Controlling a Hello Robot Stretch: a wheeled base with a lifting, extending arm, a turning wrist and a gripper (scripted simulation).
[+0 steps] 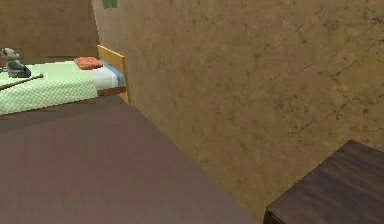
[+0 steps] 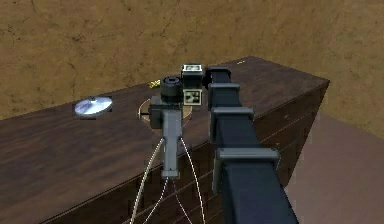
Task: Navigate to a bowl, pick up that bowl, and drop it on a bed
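- What is your gripper point(image 2: 170, 190) holding?
- I cannot tell. It is hanging by the dark table point(image 2: 60, 150), near a shiny round thing point(image 2: 93, 106) lying on top. The bed point(image 1: 50, 90) is standing by the wall point(image 1: 250, 80).

**No readable writing**

No text, number, brand or sign can be read in either view. The nearest thing to a label is the pair of small white squares with black marks point(image 2: 170, 95) at the far end of the dark square-sectioned arm point(image 2: 240, 150). Their marks form black patterns, not letters or digits that can be made out.
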